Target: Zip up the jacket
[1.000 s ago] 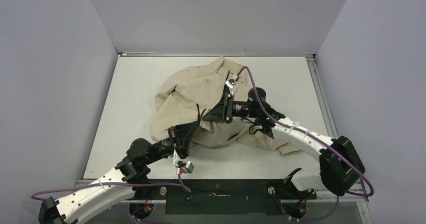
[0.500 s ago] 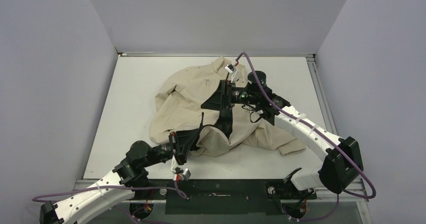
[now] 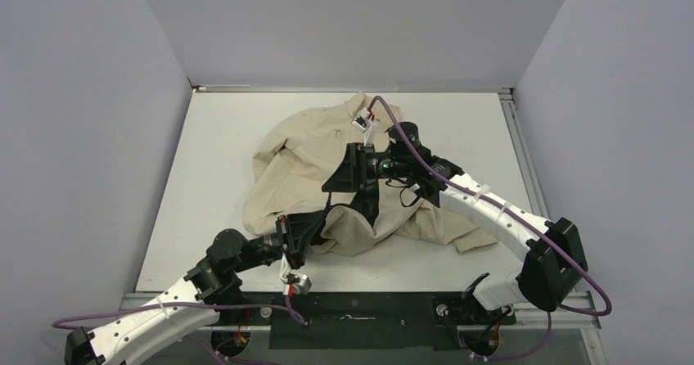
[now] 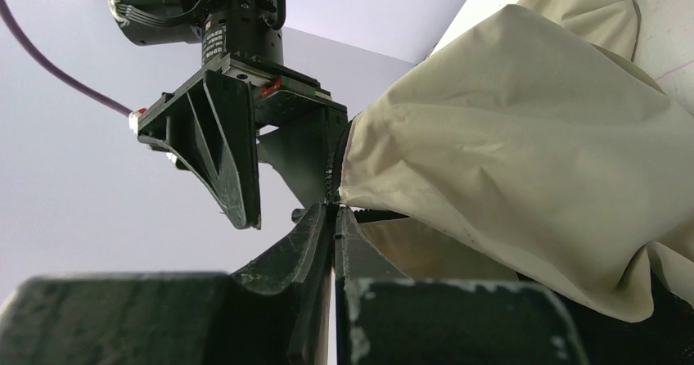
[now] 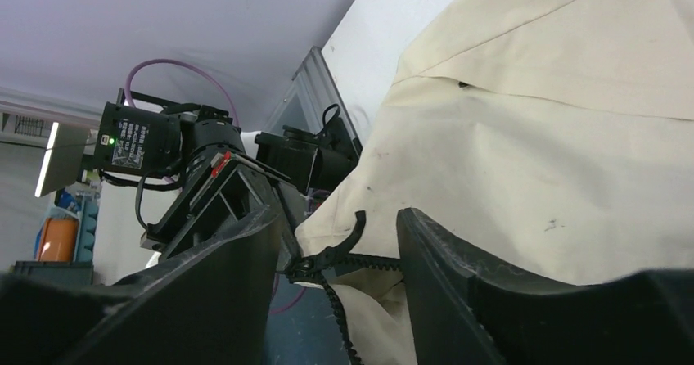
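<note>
The beige jacket (image 3: 307,148) lies crumpled in the middle of the white table (image 3: 213,177), with some black lining (image 3: 368,205) showing near its front. My left gripper (image 3: 317,220) is shut on the jacket's lower edge at the bottom of the zipper, and in the left wrist view its tips (image 4: 333,216) pinch that corner of the jacket (image 4: 524,152). My right gripper (image 3: 334,183) hangs just above it, open. In the right wrist view the black zipper slider (image 5: 315,265) and its pull tab (image 5: 353,227) sit untouched between the spread fingers (image 5: 458,291).
Grey walls close the table on three sides. A metal rail (image 3: 517,136) runs along the right edge. Purple cables (image 3: 425,156) loop off both wrists. The jacket's right flap (image 3: 458,234) trails toward the right arm.
My right gripper has turned slightly almost in place and its jaws now stand apart around the zipper pull. My left gripper has drawn slightly back toward the near edge, still shut on the hem.
</note>
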You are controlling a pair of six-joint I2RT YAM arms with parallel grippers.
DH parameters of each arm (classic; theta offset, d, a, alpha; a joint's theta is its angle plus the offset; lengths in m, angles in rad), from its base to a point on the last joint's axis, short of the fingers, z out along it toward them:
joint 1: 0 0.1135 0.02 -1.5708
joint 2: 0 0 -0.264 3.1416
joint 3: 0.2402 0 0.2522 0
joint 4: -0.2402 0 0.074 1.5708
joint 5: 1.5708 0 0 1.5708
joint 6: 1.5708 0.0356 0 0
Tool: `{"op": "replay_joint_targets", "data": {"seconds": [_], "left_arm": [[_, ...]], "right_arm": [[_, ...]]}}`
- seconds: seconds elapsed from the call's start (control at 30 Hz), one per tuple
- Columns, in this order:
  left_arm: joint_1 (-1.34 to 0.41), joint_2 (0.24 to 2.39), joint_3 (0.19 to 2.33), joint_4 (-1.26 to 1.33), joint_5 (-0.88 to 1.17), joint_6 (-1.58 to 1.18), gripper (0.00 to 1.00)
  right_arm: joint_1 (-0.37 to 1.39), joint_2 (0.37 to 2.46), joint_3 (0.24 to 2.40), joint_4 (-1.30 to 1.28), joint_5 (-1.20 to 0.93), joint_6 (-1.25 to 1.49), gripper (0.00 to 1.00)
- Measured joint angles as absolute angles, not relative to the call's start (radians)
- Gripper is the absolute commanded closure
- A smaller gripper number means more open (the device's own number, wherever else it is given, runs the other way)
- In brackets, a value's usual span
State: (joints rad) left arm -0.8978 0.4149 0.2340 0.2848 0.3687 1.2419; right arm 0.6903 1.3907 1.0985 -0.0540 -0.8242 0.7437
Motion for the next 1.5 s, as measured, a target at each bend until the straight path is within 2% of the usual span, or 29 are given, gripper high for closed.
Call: {"op": "replay_joint_targets", "data": {"seconds": [0.13, 0.2, 0.27, 0.83, 0.93, 1.0, 1.13, 1.27, 1.5], "left_arm": [[-0.898, 0.418, 0.234, 0.284, 0.368, 1.243, 1.00], [-0.898, 0.418, 0.234, 0.284, 0.368, 1.243, 1.00], [-0.898, 0.418, 0.234, 0.284, 0.368, 1.246, 1.00], [-0.898, 0.441, 0.234, 0.266, 0.352, 1.274, 1.00], [-0.898, 0.442, 0.234, 0.260, 0.350, 1.271, 0.85], [-0.898, 0.442, 0.235, 0.253, 0.347, 1.262, 0.68], [-0.902, 0.443, 0.244, 0.240, 0.319, 1.228, 0.54], [-0.902, 0.470, 0.263, 0.220, 0.273, 1.172, 0.50], [-0.903, 0.548, 0.294, 0.223, 0.208, 1.129, 0.51]], "right_arm": [[0.731, 1.402, 1.098, -0.054, -0.818, 0.749, 0.71], [0.747, 1.409, 1.098, -0.054, -0.814, 0.751, 0.86], [0.759, 1.412, 1.098, -0.054, -0.809, 0.752, 0.94], [0.728, 1.414, 1.098, -0.150, -0.785, 0.665, 0.95], [0.728, 1.414, 1.098, -0.150, -0.786, 0.655, 0.95], [0.726, 1.414, 1.099, -0.149, -0.767, 0.640, 0.95], [0.698, 1.414, 1.099, -0.144, -0.731, 0.628, 0.95], [0.693, 1.414, 1.099, -0.131, -0.722, 0.631, 0.95], [0.694, 1.414, 1.098, -0.104, -0.731, 0.643, 0.95]]}}
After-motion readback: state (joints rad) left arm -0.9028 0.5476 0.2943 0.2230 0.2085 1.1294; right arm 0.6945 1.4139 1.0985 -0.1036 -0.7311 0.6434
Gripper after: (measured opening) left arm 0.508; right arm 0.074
